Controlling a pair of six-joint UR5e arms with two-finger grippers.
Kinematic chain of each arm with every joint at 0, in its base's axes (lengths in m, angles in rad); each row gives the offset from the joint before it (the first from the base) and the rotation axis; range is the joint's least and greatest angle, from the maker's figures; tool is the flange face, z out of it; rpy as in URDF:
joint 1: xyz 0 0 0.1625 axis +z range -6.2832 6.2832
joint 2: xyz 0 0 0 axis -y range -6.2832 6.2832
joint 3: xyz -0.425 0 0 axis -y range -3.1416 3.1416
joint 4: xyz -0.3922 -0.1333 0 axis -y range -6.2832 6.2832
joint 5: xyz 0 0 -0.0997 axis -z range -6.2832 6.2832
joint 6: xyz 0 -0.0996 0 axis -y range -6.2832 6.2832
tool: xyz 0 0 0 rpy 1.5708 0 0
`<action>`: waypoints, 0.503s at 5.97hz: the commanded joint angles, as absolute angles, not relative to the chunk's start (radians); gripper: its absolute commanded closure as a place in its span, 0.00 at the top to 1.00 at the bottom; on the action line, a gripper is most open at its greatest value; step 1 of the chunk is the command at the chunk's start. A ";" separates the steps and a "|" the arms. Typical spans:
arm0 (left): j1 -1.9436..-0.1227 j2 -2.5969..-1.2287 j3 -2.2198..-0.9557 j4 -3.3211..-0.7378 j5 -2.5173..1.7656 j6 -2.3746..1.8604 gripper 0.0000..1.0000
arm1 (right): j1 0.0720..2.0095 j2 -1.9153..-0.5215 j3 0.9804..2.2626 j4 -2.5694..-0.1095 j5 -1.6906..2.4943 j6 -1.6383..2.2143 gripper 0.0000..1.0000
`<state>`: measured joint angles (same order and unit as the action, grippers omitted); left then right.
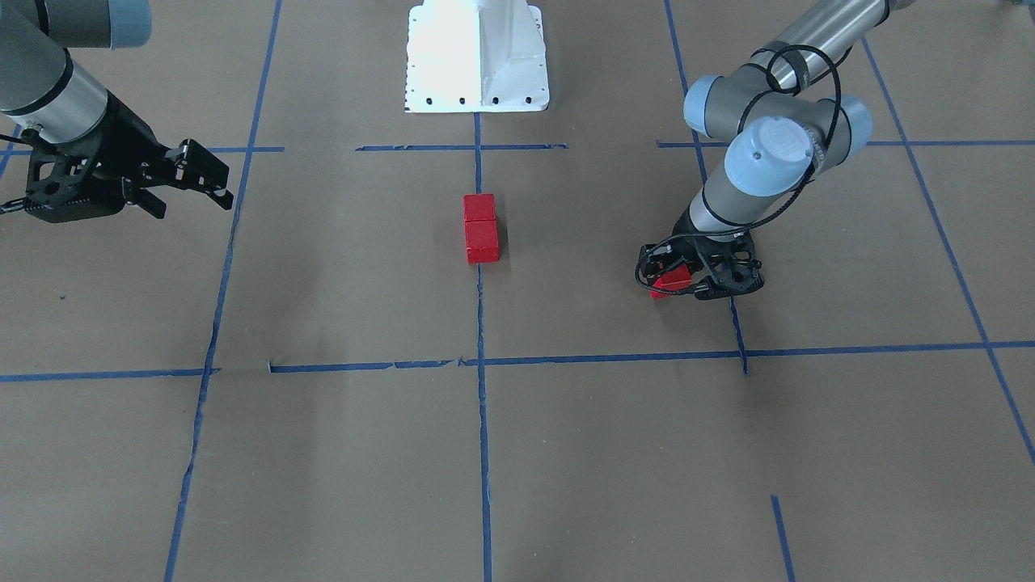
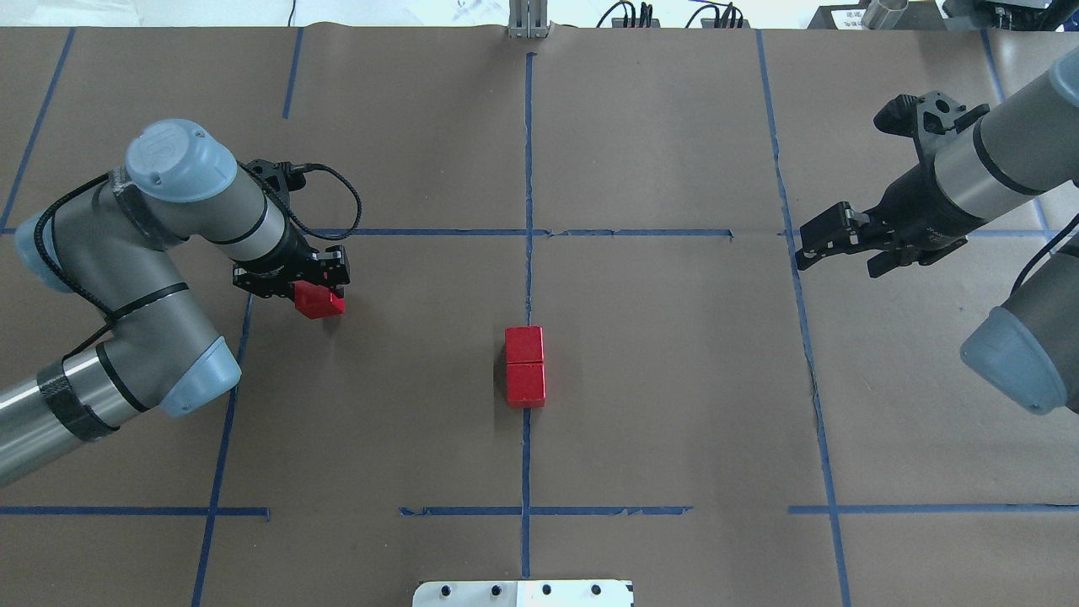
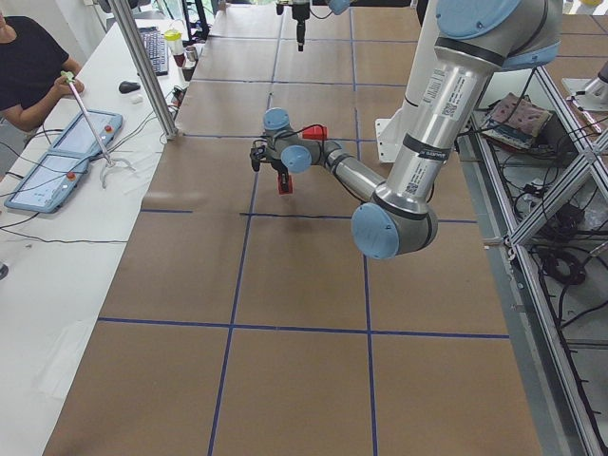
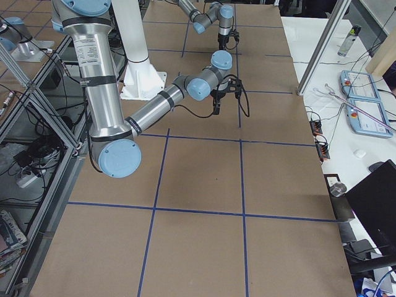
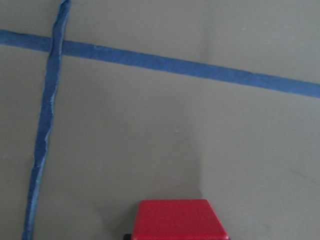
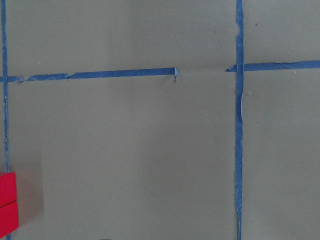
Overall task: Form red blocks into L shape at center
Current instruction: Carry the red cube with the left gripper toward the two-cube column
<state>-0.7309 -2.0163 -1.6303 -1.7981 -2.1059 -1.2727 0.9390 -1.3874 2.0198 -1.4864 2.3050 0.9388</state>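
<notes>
Two red blocks (image 2: 525, 364) lie touching in a straight line on the centre tape line, also in the front view (image 1: 481, 229) and at the left edge of the right wrist view (image 6: 7, 202). The third red block (image 2: 319, 300) sits between the fingers of my left gripper (image 2: 319, 291), left of centre and close to the paper; it also shows in the front view (image 1: 669, 283) and the left wrist view (image 5: 180, 219). My left gripper (image 1: 678, 279) is shut on it. My right gripper (image 2: 839, 253) hovers open and empty at the far right, also in the front view (image 1: 194, 202).
Brown paper with a blue tape grid (image 2: 528, 232) covers the table. The white robot base (image 1: 477, 56) stands at the robot's edge. An operator (image 3: 28, 66) sits beyond the table's far side in the left exterior view.
</notes>
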 commanded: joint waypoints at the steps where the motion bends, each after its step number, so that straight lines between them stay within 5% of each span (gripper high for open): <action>1: -0.723 -2.127 -1.689 -1.641 -2.033 -1.536 0.00 | 0.939 -1.387 2.019 -1.486 2.307 0.939 1.00; 3: -0.593 -2.138 -1.753 -1.591 -1.907 -2.168 0.00 | 0.939 -1.387 2.017 -1.486 2.306 0.939 1.00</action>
